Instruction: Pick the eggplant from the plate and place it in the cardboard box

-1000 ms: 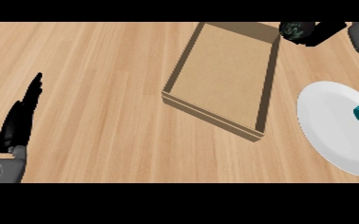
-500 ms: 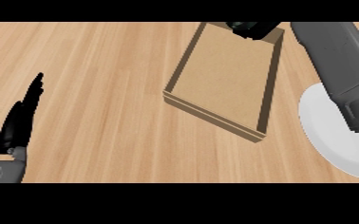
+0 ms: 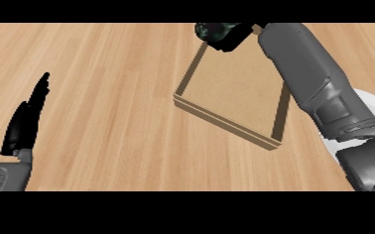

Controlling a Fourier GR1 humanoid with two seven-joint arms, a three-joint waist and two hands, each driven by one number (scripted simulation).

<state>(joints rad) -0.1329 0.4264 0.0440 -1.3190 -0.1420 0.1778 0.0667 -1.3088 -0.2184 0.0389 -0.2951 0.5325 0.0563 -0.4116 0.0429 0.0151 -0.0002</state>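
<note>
- Cardboard box (image 3: 233, 95) lies on the wooden desk (image 3: 110, 79).
- Right robot hand (image 3: 223, 33) hovers over its far corner, curled round the dark eggplant (image 3: 211, 29).
- Left robot hand (image 3: 26, 116) rests with straight fingers at the left edge.

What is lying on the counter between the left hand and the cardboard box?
Nothing. In the head view, only bare wooden counter stretches between the left hand, resting open at the left edge, and the cardboard box.
</note>
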